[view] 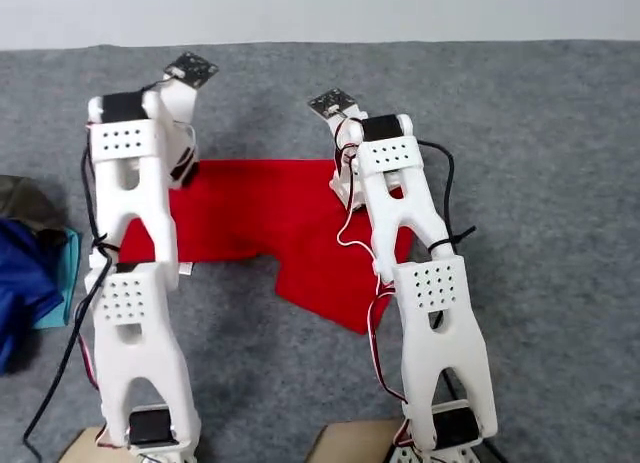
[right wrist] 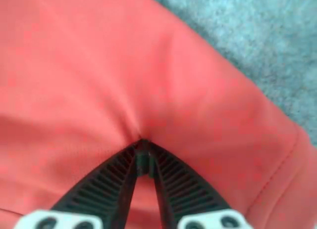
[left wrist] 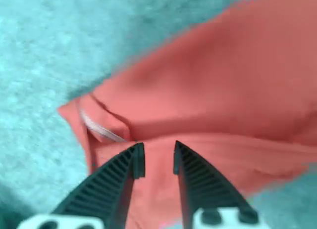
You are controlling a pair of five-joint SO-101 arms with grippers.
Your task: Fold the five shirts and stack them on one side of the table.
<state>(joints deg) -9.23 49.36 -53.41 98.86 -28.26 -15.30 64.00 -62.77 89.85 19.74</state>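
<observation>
text: none readable | white tag (left wrist: 101, 130) on red shirt (left wrist: 223, 85): too blurred to read | numbers, signs: none

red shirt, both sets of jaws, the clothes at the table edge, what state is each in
red shirt: lying on the table, spread unevenly, not neatly folded
left jaws: open, tips over the shirt's edge
right jaws: shut on a pinch of the red shirt
pile of clothes: heaped at the table's edge, crumpled
</observation>
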